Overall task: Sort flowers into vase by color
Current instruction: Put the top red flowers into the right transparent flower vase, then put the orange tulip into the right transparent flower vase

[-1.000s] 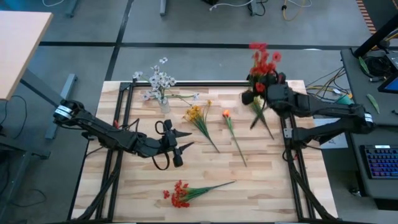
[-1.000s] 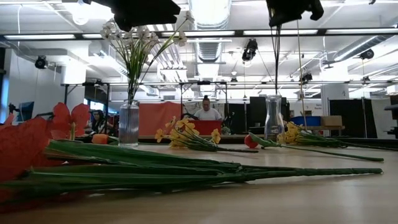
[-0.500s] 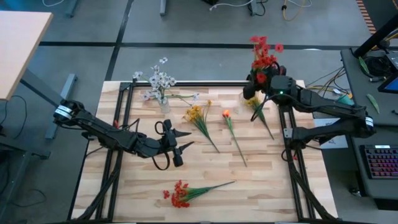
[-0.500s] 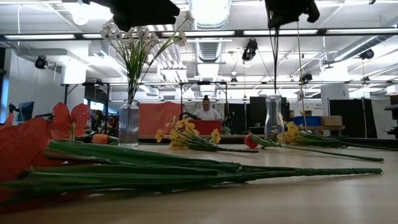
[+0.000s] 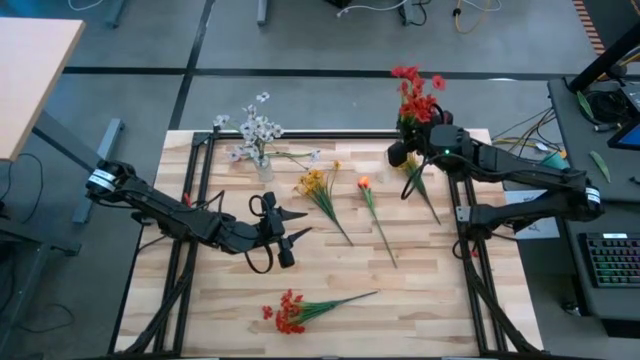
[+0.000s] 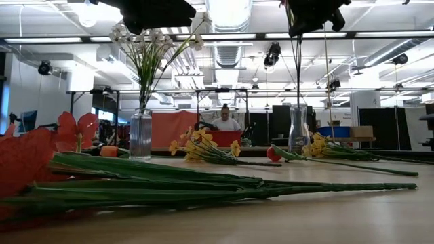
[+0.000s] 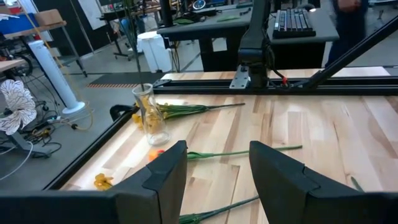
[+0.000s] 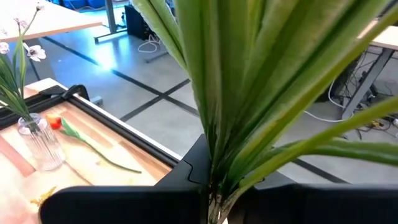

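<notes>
Currently the right claw [image 5: 418, 135] is clamped shut on the stems of a red flower spray [image 5: 413, 92], holding it upright high over the bench's [image 5: 430, 300] one o'clock corner; the right wrist view shows green stems and leaves rising straight out of the closed fingers. This looks like the carry-and-insert step: the stem ends hang above the empty glass vase [image 6: 298, 127] that stands at that corner, so the next move seems to call for lining the stems over the narrow mouth and lowering them straight in before letting go. A yellow spray [image 5: 418, 180] lies on the bench just beside that vase, its stems close enough to snag a stem that comes down off-centre. The left claw [image 5: 288, 235] waits raised well above the bench, near its centre, fingers partly open and holding nothing. At eleven o'clock a second vase [image 5: 264, 171] already holds the white flowers [image 5: 255, 131]. Unsorted on the wood are another yellow spray [image 5: 320, 190] and a single orange bloom [image 5: 365, 184] toward twelve o'clock, and a second red bunch [image 5: 289, 312] at six o'clock, well apart from the right arm's path.
</notes>
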